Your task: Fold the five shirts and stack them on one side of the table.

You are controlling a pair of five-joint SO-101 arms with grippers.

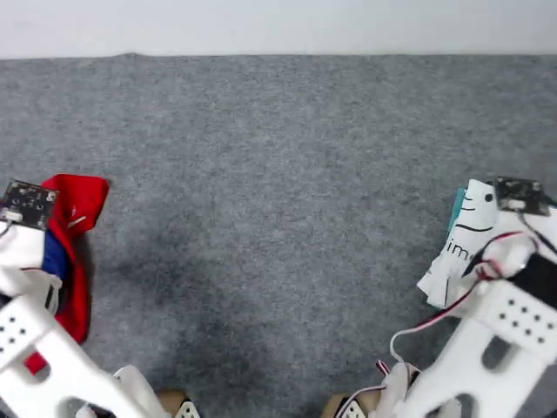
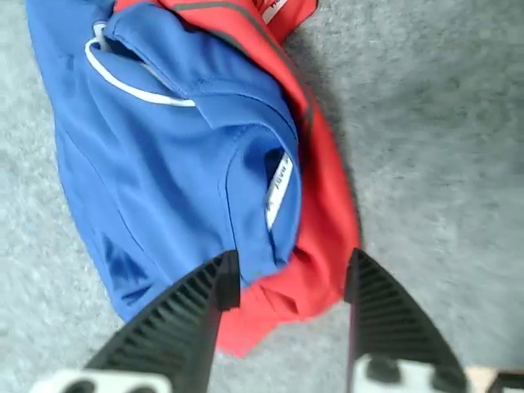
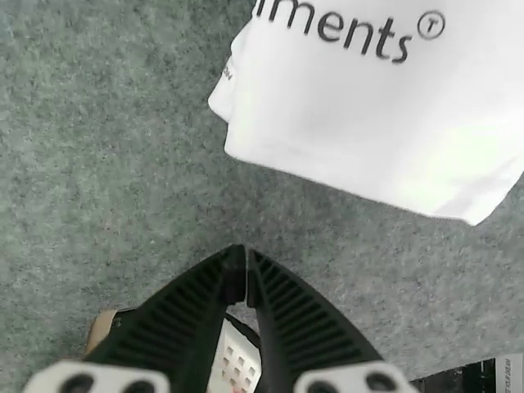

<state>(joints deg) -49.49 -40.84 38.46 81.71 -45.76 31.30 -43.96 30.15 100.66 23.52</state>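
Grey felt-like mat (image 1: pixel 287 174), pale wall (image 1: pixel 278 26) along its far edge.

Grey carpet-like table covering (image 1: pixel 287 174), plain pale wall (image 1: pixel 278 26) along its far edge, even light

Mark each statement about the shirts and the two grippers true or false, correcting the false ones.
1. The blue shirt lies on the red shirt. True.
2. The left gripper has shut fingers. False: they are open, over the edge of both shirts.
3. The right gripper holds the white shirt. False: its fingers are shut on nothing, over the grey table beside that shirt.
4. The white shirt bears dark print. True.
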